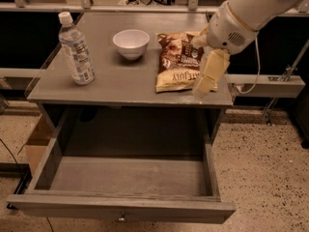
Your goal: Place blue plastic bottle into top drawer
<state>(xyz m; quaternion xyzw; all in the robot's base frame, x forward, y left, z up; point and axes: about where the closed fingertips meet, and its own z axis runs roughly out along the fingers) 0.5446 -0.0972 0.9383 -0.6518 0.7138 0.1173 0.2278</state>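
The blue plastic bottle (75, 49) stands upright at the left of the grey table top (120, 81): clear, white cap, pale blue-and-white label. The top drawer (125, 178) is pulled fully open below the table, its inside bare, with a small metal knob (120, 219) on its front panel. My gripper (206, 81) hangs from the white arm at the right, above the table's right front corner, partly over the snack bag. It is far to the right of the bottle and holds nothing.
A white bowl (131, 43) sits at the middle back of the table. A brown-and-cream snack bag (177, 62) lies right of it. A cardboard box (36, 144) stands on the speckled floor at the left. Metal rails run behind and beside the table.
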